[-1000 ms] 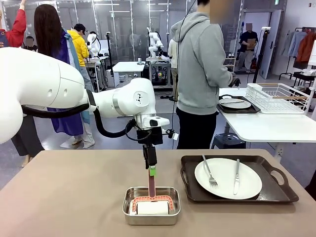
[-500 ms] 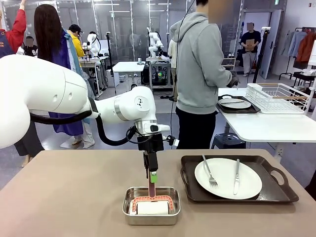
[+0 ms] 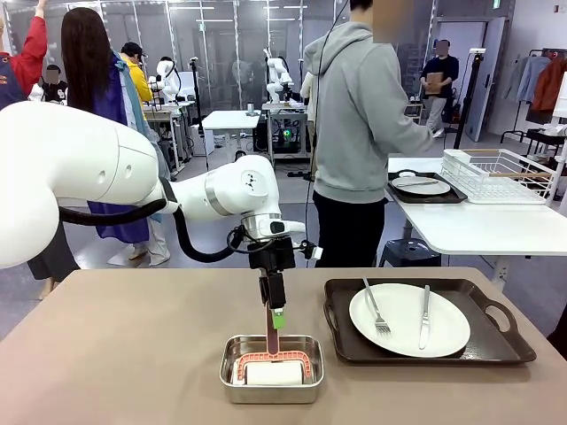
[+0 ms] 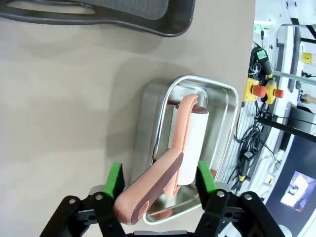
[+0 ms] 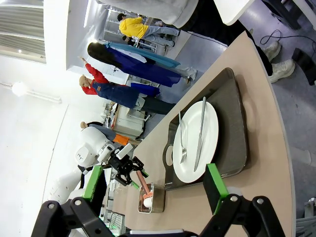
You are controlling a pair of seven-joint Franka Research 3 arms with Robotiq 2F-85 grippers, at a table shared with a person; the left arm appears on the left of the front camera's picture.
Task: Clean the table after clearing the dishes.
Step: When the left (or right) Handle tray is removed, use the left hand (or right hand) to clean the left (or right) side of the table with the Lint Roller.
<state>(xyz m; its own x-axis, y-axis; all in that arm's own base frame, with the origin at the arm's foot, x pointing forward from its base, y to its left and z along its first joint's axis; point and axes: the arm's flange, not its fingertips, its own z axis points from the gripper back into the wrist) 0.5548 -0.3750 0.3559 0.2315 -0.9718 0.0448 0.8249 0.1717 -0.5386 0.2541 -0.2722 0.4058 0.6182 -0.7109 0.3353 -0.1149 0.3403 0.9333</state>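
Lower than a second ago, the left hand (image 3: 273, 320) reaches for the roller in the steel pan (image 3: 232, 390) on the bench (image 3: 115, 354). Its pads stand wide apart on either side of the pink roller handle (image 4: 158, 180), not clamped on it. The right hand (image 5: 154, 185) is spread open and empty. A plate (image 3: 403, 336) with fork (image 3: 376, 312) and knife (image 3: 424, 317) sits on its tray (image 3: 500, 350), just right of the pan.

The beige-brown worktop (image 3: 115, 354) lies open left of the small rectangular steel pan (image 3: 229, 359). Near its right, a dark brown handled tray (image 3: 496, 336) bearing a white plate (image 3: 400, 310) blocks low passage.
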